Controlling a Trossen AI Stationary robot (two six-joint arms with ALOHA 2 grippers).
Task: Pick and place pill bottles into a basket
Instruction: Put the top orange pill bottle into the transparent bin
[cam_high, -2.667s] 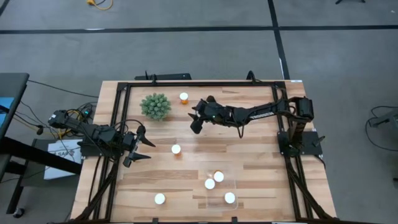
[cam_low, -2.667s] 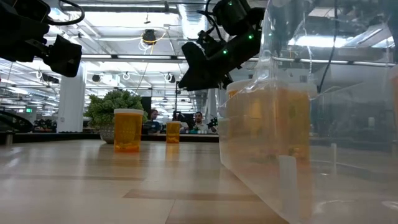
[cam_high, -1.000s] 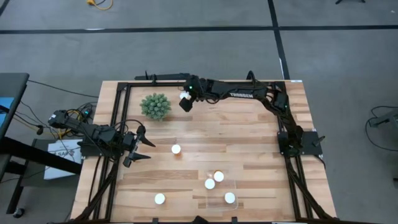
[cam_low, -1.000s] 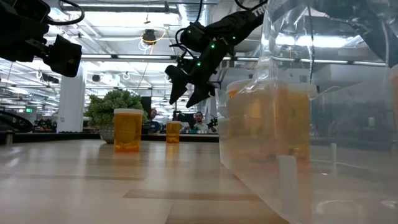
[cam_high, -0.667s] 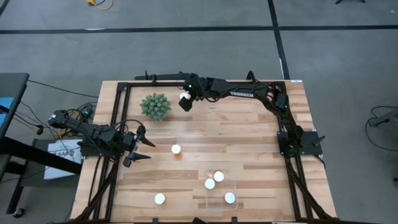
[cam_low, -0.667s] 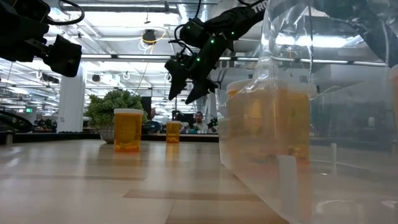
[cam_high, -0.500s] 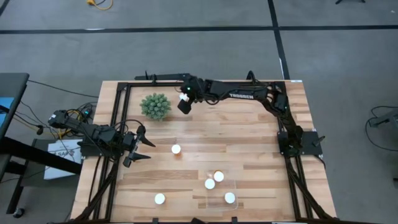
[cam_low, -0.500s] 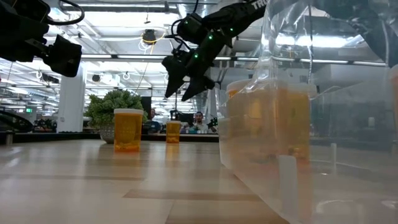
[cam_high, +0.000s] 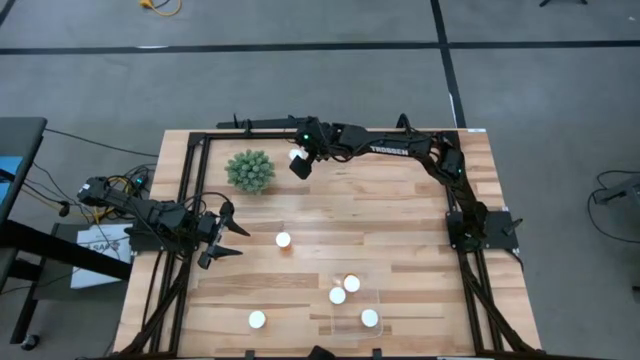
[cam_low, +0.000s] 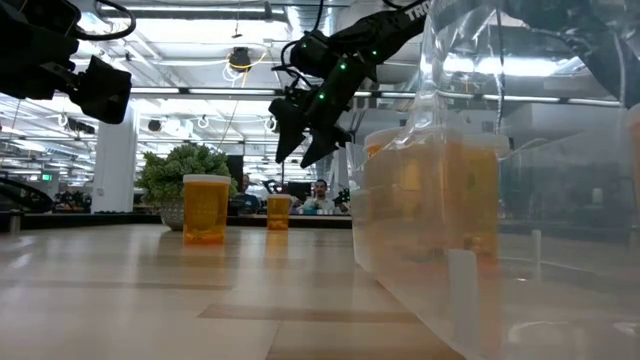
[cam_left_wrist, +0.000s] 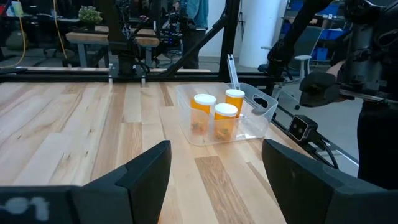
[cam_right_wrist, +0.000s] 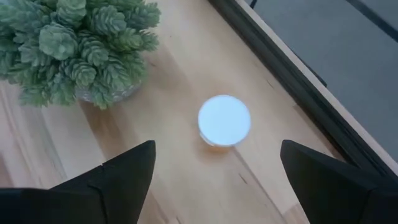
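Three bottles (cam_left_wrist: 217, 113) stand inside the basket (cam_left_wrist: 258, 117). The step in hand is fetching the far bottle (cam_right_wrist: 224, 121) beside the plant (cam_high: 250, 171) — the right gripper (cam_right_wrist: 214, 168) hangs above it, fingers spread, holding nothing. Next it must descend straight and close on the cap. The left gripper (cam_high: 226, 238) waits half-open at the table's left edge.

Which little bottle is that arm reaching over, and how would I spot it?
Find the spiky green plant at the table's far edge. Just beside it stands one pill bottle, under the right end effector. It alone stands by the plant and black frame.
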